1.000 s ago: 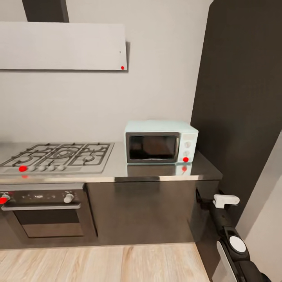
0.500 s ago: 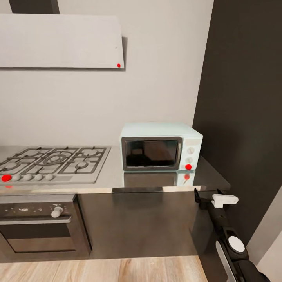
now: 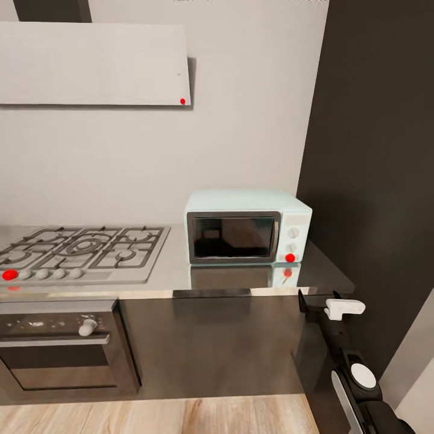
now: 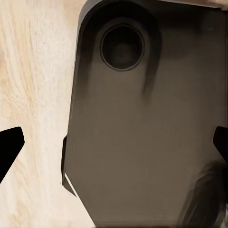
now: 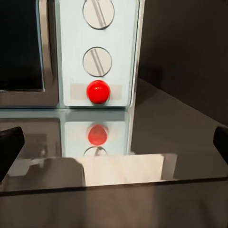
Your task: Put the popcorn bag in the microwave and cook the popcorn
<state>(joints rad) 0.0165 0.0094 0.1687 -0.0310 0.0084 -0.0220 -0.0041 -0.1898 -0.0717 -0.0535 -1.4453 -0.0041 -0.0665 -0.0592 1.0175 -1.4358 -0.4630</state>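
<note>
1. You are facing the kitchen run, with the pale mint microwave (image 3: 248, 226) sitting on the steel tabletop (image 3: 175, 274) towards its right end, door shut and dark glass turned your way.
2. Your right gripper (image 3: 317, 300) is hovering at the tabletop's front edge, below and to the right of the microwave; in the right wrist view its fingertips are showing at both sides of the frame, so it is standing wide open and holding nothing.
3. That same wrist view is looking straight along the tabletop at the microwave's white knob panel (image 5: 97, 52) and its red button (image 5: 98, 91), so the right arm is the nearer one to the controls and door.
4. Your left gripper (image 4: 114, 147) is pointing down over the wood floor (image 4: 33, 71) and the robot's own dark base, fingers spread apart and empty.
5. The popcorn bag is not in sight on the stretch of tabletop you are seeing, which is carrying the gas hob (image 3: 81, 250) at left, with bare steel between hob and microwave.
6. The dark tall cabinet (image 3: 380, 169) is standing close to the microwave's right side, so room is likely tight there; open space is lying to the left and in front.
7. Judging from this, the bag is yet to be fetched.
</note>
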